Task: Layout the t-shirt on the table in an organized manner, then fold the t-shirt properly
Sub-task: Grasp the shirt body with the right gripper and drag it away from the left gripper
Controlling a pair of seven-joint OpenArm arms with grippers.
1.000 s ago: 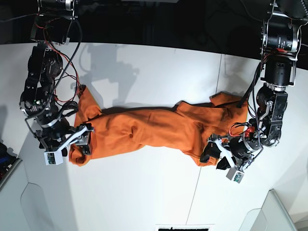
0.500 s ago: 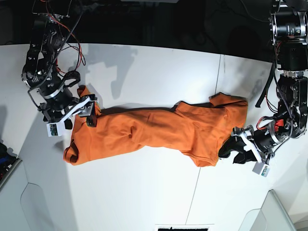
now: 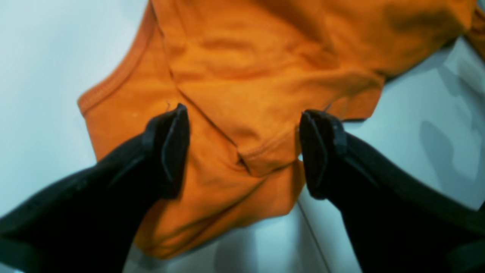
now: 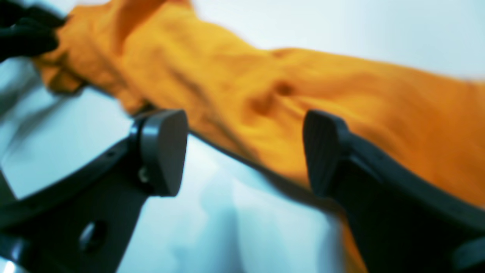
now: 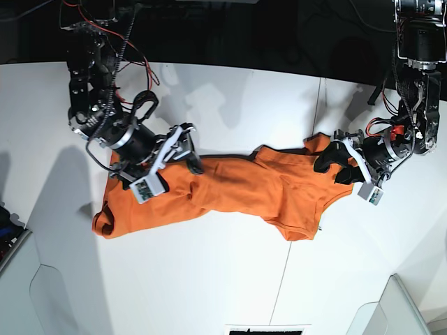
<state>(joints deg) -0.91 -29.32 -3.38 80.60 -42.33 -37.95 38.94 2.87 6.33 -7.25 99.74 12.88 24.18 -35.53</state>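
The bright orange t-shirt (image 5: 230, 192) lies crumpled in a long, wrinkled band across the white table (image 5: 230, 279).

A broad white table (image 5: 230, 91) fills the room's middle, with a thin dark seam running across it on one side. Directly on it lies a rumpled orange t-shirt (image 5: 244, 192), stretched long sideways and bunched at both ends.
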